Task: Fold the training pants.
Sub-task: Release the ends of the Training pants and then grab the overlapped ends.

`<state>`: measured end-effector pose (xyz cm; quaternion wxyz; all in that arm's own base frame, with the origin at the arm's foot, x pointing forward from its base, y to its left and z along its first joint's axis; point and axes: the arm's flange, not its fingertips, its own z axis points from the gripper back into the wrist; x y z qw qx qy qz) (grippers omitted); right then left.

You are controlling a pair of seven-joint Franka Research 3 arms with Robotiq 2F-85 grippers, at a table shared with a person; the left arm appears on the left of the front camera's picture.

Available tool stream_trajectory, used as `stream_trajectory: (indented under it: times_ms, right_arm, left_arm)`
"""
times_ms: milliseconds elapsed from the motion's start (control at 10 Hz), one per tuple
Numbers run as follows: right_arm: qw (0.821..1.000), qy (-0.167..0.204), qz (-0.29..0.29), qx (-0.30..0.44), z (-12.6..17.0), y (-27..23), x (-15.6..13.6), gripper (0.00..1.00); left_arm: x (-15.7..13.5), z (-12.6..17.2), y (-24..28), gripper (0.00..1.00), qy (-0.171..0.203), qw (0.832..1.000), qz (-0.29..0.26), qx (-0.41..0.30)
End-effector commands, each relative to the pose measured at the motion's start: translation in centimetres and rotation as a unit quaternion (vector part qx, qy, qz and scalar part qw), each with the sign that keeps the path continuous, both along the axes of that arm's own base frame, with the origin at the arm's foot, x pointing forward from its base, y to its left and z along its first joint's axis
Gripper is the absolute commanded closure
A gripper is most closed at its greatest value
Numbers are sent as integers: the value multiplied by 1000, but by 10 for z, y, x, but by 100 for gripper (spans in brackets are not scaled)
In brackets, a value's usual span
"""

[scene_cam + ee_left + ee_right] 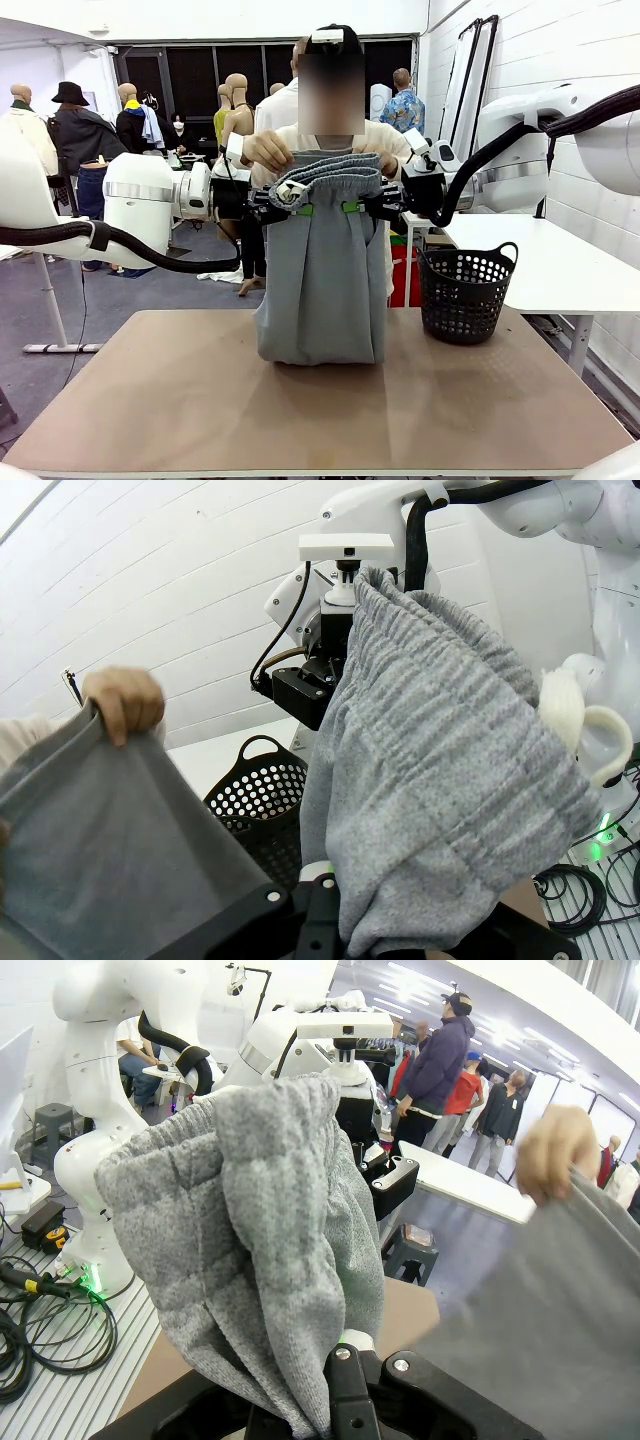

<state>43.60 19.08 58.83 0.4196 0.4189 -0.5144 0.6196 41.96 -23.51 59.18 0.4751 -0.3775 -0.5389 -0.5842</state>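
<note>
**Front view.** You see the training pants (322, 290) hanging upright over the middle of the table (180, 410), with their lower end near the tabletop. The left gripper (302, 209) comes in from 9 o'clock and the right gripper (352, 207) from 3 o'clock. Both have narrow jaws pinched on the gathered waistband. The person's hands (266, 150) hold flat cloth behind the waistband at 12 o'clock. A black basket (466, 290) stands at 3 o'clock of the pants, apart from them.

**Left wrist view.** At 6 o'clock the left gripper (320, 880) is clamped on the bunched grey cloth (440, 760), which rises toward 1 o'clock. At 9 o'clock one hand (125, 700) grips a flat grey panel.

**Right wrist view.** At 6 o'clock the right gripper (345, 1350) is closed on the grey bunch (260, 1230). At 2 o'clock a hand (555, 1150) holds cloth that spreads toward 4 o'clock.
</note>
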Motion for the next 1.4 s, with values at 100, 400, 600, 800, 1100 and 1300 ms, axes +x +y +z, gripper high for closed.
stream_trajectory:
  times_ms: [100,400,600,800,1100,1300]
  right_arm:
    - [1000,0,2,3,2,2,-1,100]
    - [1000,0,2,3,2,2,-1,100]
    - [1000,0,2,3,2,2,-1,100]
    - [1000,0,2,3,2,2,-1,100]
    - [1000,0,2,3,2,2,-1,100]
    - [1000,0,2,3,2,2,-1,100]
  left_arm:
    - [-4,3,-1,100,-2,1000,4,-3]
    - [-4,3,-1,100,-2,1000,4,-3]
    - [-4,3,-1,100,-2,1000,4,-3]
    - [-4,3,-1,100,-2,1000,4,-3]
    - [-4,3,-1,100,-2,1000,4,-3]
    - [-4,3,-1,100,-2,1000,4,-3]
